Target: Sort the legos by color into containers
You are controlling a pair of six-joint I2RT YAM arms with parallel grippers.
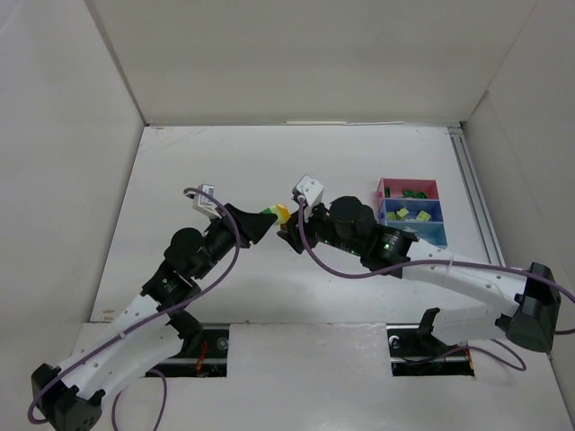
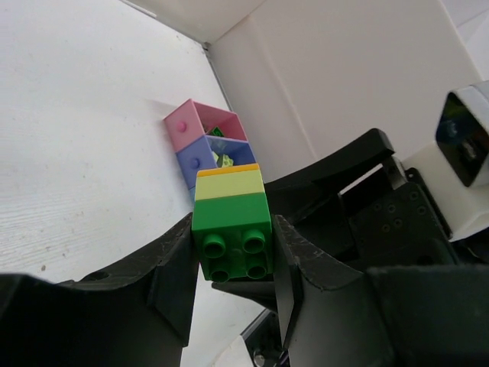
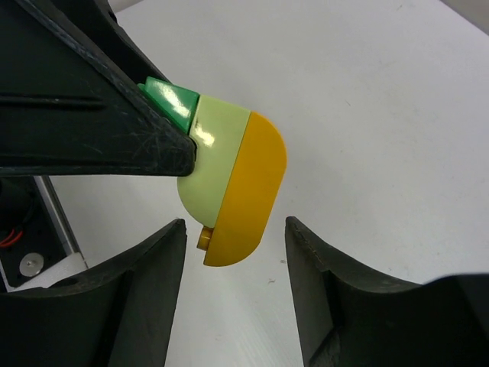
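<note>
My left gripper [image 1: 266, 220] is shut on a small stack of legos [image 1: 278, 214], held above the table. In the left wrist view its fingers clamp the dark green brick [image 2: 231, 229], with a pale yellow-green brick [image 2: 229, 186] and a thin orange one [image 2: 227, 169] joined beyond it. My right gripper [image 3: 235, 237] is open. The orange brick [image 3: 248, 191] reaches between its fingertips with a gap on each side. The containers stand at the right: pink [image 1: 409, 182] with dark green bricks, dark blue [image 1: 383, 214] with yellow-green ones, and light blue [image 1: 433, 235], partly hidden by my right arm.
White walls enclose the table on three sides. A metal rail [image 1: 474, 193] runs along the right edge, close behind the containers. The two arms meet nose to nose near the table's middle, just left of the trays.
</note>
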